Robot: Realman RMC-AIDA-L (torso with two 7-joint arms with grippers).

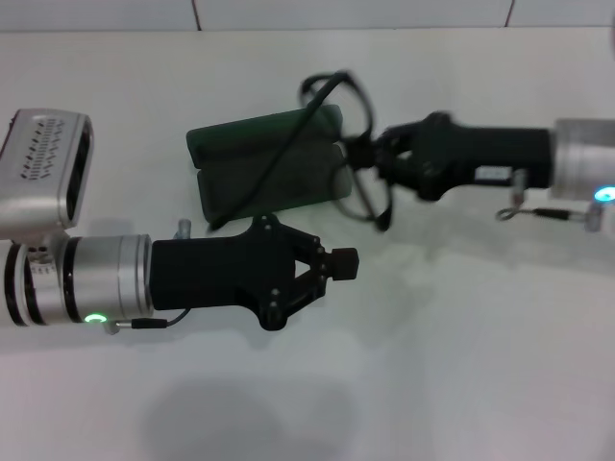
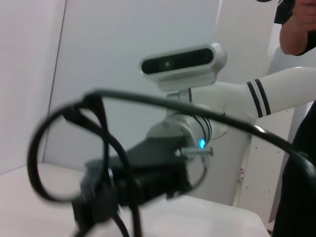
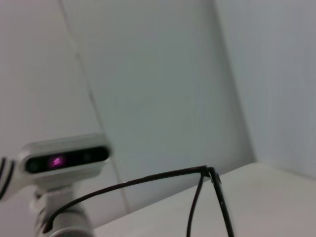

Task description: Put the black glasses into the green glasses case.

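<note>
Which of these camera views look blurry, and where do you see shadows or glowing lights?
Head view: the black glasses look smeared over the green glasses case; a soft shadow lies on the table; green light by the left gripper. Left wrist view: frames and right gripper blurred, blue light glowing. Right wrist view: soft overall.

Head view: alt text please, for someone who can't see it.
The right tool holds the black glasses by the frame over the open green glasses case, one temple arm trailing across it. The left tool waits shut above the white table, just in front of the case.
</note>
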